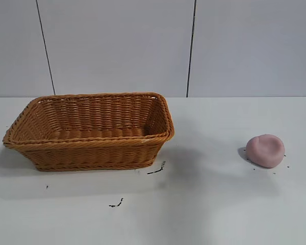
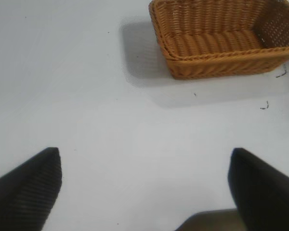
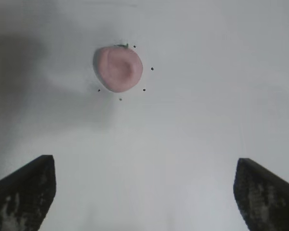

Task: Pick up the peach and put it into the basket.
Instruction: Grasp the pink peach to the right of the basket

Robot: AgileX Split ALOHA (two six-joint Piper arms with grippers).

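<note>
The peach, a dusty-pink flattened lump, lies on the white table at the right. It also shows in the right wrist view, some way ahead of my right gripper, which is open and empty above bare table. The orange-brown wicker basket stands at the left and looks empty. It also shows in the left wrist view, well ahead of my left gripper, which is open and empty. Neither arm appears in the exterior view.
Small dark specks lie on the table in front of the basket, and more specks ring the peach. A grey panelled wall stands behind the table.
</note>
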